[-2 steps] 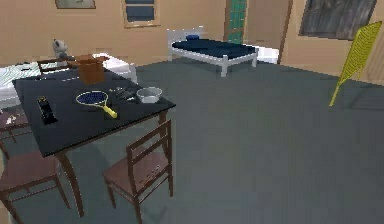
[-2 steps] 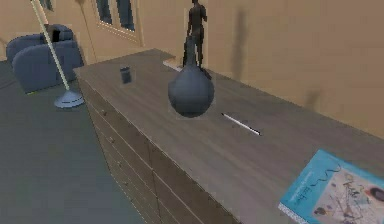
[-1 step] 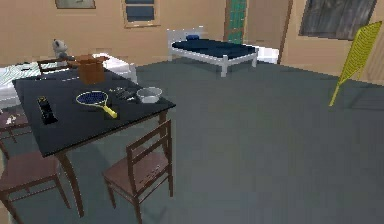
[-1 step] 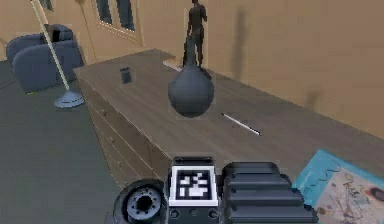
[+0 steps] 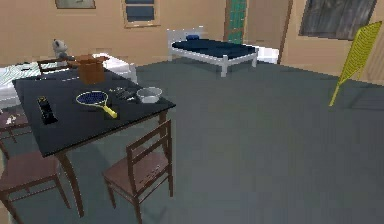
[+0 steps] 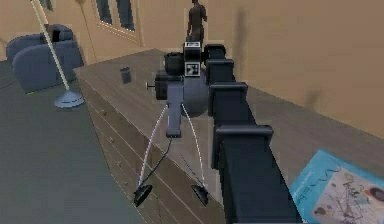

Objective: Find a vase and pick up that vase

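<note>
Searching is the step in hand, I judge: the likeliest vase (image 5: 92, 68) is brown and tub-shaped, at the far edge of the smooth dark table (image 5: 75, 130), though its shape leaves me unsure. Nearby lie a yellow-rimmed racket (image 5: 95, 100) and a round grey bowl (image 5: 149, 95). Next comes driving closer to confirm. The pincer (image 6: 172, 192) shows against a wooden dresser (image 6: 115, 130); it is wide open and empty.

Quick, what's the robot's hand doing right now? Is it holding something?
Gripper: it is wide open and holds nothing; it hangs in front of the dresser.
</note>
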Tool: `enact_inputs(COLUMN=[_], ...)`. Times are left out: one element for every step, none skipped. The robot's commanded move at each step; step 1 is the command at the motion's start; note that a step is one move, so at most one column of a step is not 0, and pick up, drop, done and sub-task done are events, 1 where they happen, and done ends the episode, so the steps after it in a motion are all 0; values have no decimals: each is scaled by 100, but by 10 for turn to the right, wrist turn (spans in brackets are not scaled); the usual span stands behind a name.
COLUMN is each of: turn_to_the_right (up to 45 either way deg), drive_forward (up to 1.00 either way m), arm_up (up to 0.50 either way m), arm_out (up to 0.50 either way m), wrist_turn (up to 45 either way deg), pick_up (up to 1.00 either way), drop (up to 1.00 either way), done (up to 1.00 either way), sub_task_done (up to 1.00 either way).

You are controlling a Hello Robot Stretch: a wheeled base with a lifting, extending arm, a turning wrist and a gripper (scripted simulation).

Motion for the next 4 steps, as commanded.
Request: enact_inputs(turn_to_the_right=[0,0,0,0], drive_forward=[0,0,0,0], arm_up=[0,0,0,0], arm_out=[0,0,0,0], wrist_turn=[450,450,450,450], pick_up=[0,0,0,0], drop=[0,0,0,0], done=[0,0,0,0], sub_task_done=[0,0,0,0])
